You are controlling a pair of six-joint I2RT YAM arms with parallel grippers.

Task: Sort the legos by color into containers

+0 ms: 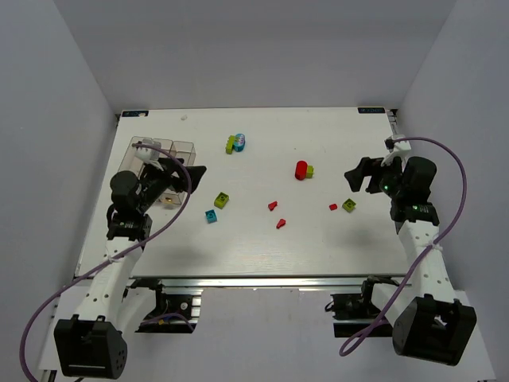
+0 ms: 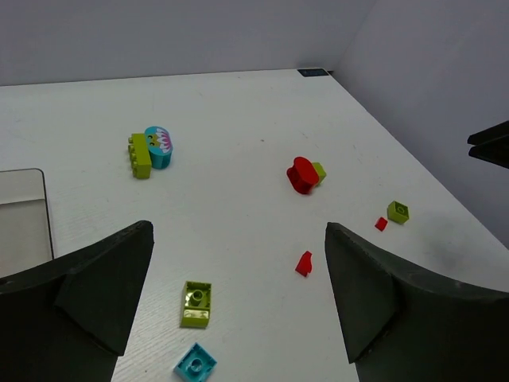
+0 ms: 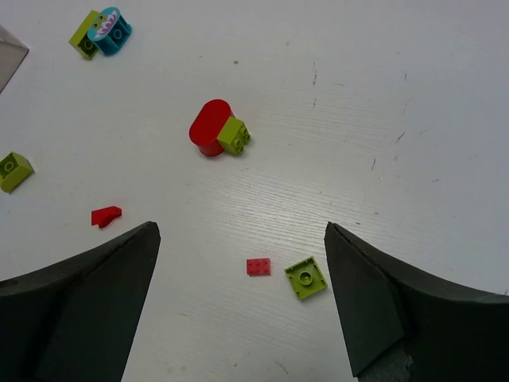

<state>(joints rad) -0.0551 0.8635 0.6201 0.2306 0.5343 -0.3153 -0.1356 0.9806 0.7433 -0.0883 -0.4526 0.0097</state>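
Note:
The legos lie loose on the white table. A lime brick (image 2: 196, 303) and a cyan brick (image 2: 195, 363) sit just ahead of my left gripper (image 2: 237, 231), which hangs open and empty beside the clear containers (image 1: 181, 148). A small red plate (image 3: 258, 267) and a lime plate (image 3: 305, 278) lie on the table between the wide fingers of my right gripper (image 3: 240, 227), also open and empty. A red cylinder (image 1: 301, 169) with a lime brick against it lies mid-table. A lime and cyan pair (image 1: 235, 143) sits farther back. Two red bits (image 1: 277, 215) lie near the centre.
Grey walls close in the table on the left, back and right. The table's near edge (image 1: 262, 275) runs just above both arm bases. A cable loops from each arm. My left arm covers part of the containers.

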